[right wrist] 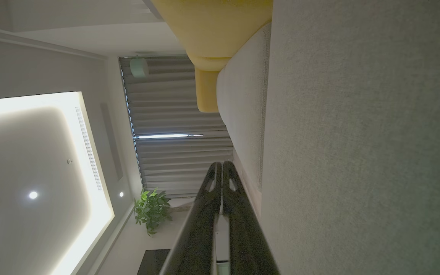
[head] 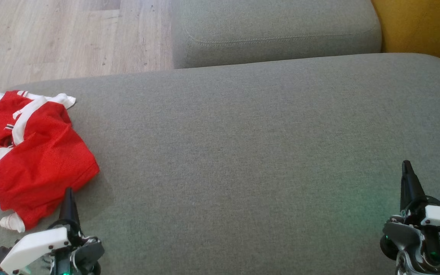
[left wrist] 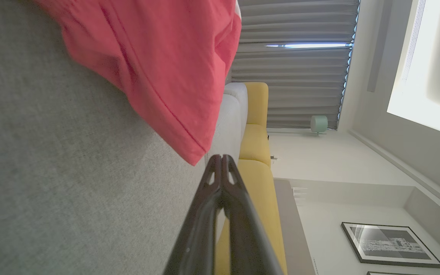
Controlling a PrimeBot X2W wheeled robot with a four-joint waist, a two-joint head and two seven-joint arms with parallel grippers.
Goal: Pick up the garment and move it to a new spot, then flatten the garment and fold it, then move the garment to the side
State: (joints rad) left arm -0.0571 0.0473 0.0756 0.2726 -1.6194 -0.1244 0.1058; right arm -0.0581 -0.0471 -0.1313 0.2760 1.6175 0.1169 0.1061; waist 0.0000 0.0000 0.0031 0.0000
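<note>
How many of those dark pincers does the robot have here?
2. The left gripper is lower left, beside the garment; the right gripper is lower right, over the sofa. Both are shut.

The left gripper (head: 68, 193) at seven o'clock and the right gripper (head: 407, 166) at four o'clock each have long, tapering black fingers (left wrist: 203, 229) with small oval holes near the tips, a white shell dotted with dark screws, and green lights.

Matt mesh-knit garment (head: 33, 152) on coarse woven sofa cushion (head: 262, 152) (wood-grain floor (head: 71, 34) beyond)
</note>
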